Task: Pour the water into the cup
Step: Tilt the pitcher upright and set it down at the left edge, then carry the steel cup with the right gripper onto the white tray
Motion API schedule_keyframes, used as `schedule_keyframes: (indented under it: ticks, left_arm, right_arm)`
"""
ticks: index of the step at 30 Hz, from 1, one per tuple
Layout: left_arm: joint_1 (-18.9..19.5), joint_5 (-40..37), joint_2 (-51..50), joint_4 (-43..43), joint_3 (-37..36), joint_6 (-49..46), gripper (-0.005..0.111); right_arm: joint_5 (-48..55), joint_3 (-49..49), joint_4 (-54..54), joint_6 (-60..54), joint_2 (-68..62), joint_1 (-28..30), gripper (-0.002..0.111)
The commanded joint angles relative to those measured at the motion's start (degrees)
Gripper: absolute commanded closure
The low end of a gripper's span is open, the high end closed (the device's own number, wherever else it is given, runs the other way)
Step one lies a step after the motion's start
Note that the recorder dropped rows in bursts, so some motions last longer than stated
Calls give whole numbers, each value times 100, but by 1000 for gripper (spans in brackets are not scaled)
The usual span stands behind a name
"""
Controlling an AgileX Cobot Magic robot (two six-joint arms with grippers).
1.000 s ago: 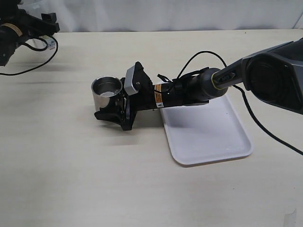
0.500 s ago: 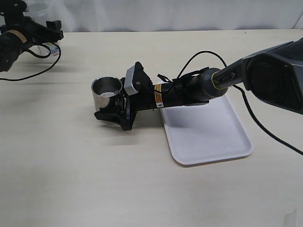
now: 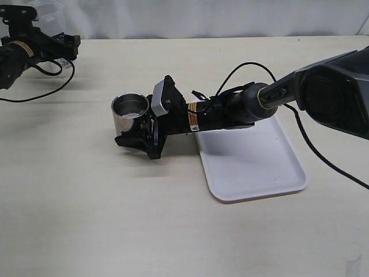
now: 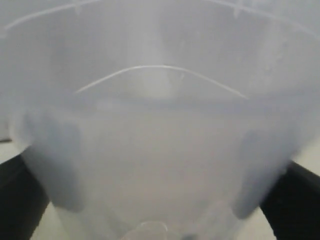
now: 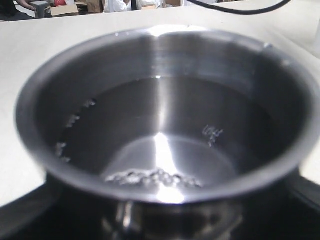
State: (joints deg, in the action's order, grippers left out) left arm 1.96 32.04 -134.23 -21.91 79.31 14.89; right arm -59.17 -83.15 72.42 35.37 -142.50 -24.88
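Note:
The steel cup point(image 3: 130, 112) stands on the table left of centre. In the right wrist view the cup point(image 5: 155, 55) fills the frame and holds water point(image 5: 165, 125) with small bubbles at its edge. My right gripper point(image 3: 135, 130) lies low on the table with its jaws around the cup's base, shut on it; it also shows in the right wrist view point(image 5: 160, 212). My left gripper point(image 3: 56, 41) is at the far back left, open around the clear plastic pitcher point(image 3: 51, 16). The pitcher point(image 4: 160, 125) fills the left wrist view, with my left gripper point(image 4: 155, 172) open around it. No stream of water shows.
A white tray point(image 3: 253, 167) lies on the table under my right arm, right of the cup. Black cables run over the table at the back left point(image 3: 40, 81) and over the tray's right edge point(image 3: 311, 150).
My left gripper has come down and opened around the pitcher at the back left. The right gripper and the cup have not moved.

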Motion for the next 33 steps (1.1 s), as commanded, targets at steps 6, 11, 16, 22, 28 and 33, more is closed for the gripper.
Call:
schedule_keyframes:
  ticks: [6, 11, 16, 22, 28, 33]
  left_arm:
    - [104, 1067, 462, 5, -1043, -8, 8]
    - [309, 1305, 848, 5, -1728, -8, 8]
    - [499, 1870, 1297, -8, -2470, -8, 8]
    - [530, 2059, 1875, -44, -3223, -309, 8]
    - [530, 2104, 2561, -44, -3756, -324, 8]
    - [530, 2056, 3118, -55, -4188, -437, 8]
  right_arm:
    - [-183, -11, -121, -69, 68, 15, 104]
    - [-183, -11, -173, -175, 68, 38, 104]
    - [-196, -11, -311, -175, 112, 147, 104]
    - [-231, -11, -150, -162, 504, 294, 104]
    - [-178, -11, -103, 188, 988, 318, 104]
    - [250, 0, 230, 645, 1312, 476, 104]
